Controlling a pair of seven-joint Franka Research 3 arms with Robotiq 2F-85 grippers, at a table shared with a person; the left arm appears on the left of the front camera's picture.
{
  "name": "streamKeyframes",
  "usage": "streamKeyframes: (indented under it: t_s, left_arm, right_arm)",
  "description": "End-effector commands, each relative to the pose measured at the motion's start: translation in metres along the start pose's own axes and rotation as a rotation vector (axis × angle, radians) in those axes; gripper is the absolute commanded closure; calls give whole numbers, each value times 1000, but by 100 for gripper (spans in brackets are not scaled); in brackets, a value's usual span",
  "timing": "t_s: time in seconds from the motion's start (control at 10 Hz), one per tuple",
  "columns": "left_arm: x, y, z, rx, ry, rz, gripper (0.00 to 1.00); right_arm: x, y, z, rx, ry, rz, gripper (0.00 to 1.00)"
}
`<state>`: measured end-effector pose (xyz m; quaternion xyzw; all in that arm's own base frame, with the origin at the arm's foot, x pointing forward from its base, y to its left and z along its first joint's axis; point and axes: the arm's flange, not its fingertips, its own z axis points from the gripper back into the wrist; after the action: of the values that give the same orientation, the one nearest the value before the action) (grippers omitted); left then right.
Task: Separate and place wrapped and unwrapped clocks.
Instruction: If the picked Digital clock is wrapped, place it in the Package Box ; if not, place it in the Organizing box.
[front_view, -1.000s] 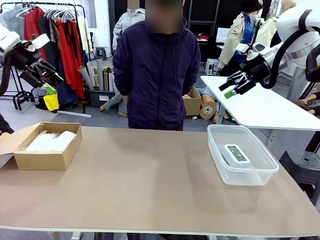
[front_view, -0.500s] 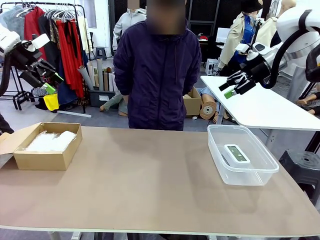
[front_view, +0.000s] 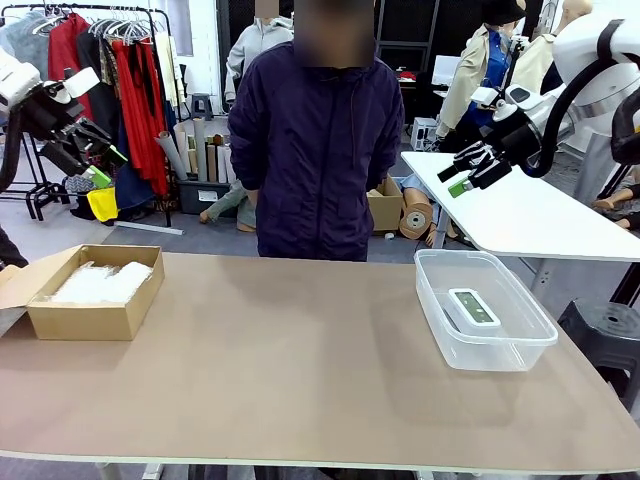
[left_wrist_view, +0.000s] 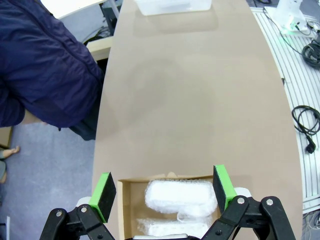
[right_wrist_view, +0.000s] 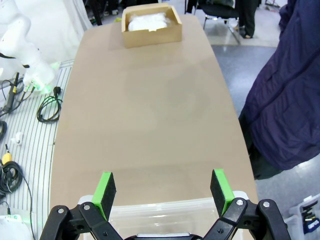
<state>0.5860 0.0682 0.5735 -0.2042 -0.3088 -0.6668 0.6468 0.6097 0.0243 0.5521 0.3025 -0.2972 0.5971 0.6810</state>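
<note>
The left wrist view's bottom edge cuts off the cardboard box (left_wrist_view: 131, 210) and the nearer of two wrapped clocks (left_wrist_view: 162, 228) inside.

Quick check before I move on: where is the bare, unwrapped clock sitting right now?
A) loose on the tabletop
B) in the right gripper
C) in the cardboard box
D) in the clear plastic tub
D: the unwrapped clock lies screen-up inside the clear plastic tub, while the wrapped bundles fill the cardboard box.
</note>
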Motion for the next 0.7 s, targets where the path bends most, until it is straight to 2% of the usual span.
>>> streamKeyframes:
  t_s: [0.0,0.6]
  left_arm:
    - [0,-1,0,-5,-1,-4,0]
    - [0,-1,0,-5,-1,-4,0]
  right_arm:
    - [2,3,0,1,1,5,0]
    - [2,3,0,1,1,5,0]
